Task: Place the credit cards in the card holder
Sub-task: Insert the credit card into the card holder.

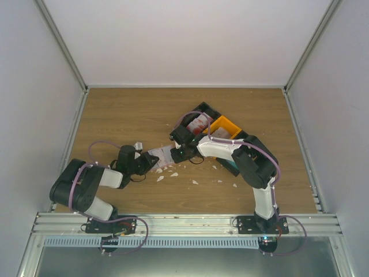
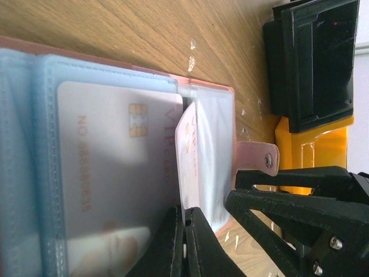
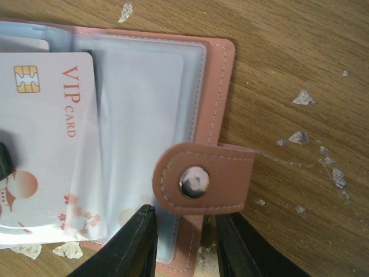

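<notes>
The card holder (image 2: 34,144) lies open on the table, salmon-pink outside with light blue pockets. One whitish VIP card with a chip (image 2: 115,167) sits in a pocket. My left gripper (image 2: 185,239) is shut on a second whitish-pink card (image 2: 187,144), held edge-on at the clear pocket by the holder's right edge. In the right wrist view the VIP card (image 3: 46,133) lies partly under a clear flap. My right gripper (image 3: 184,248) is open, its jaws either side of the holder's salmon edge (image 3: 216,104), just below the snap tab (image 3: 202,179). In the top view both grippers (image 1: 151,162) (image 1: 183,153) meet at the holder (image 1: 166,154).
A black bin (image 1: 199,118) holding red-and-white cards and an orange bin (image 1: 225,127) stand behind the right arm; both also show in the left wrist view (image 2: 314,57) (image 2: 314,150). Small white scraps (image 1: 173,173) lie scattered on the wood in front of the holder.
</notes>
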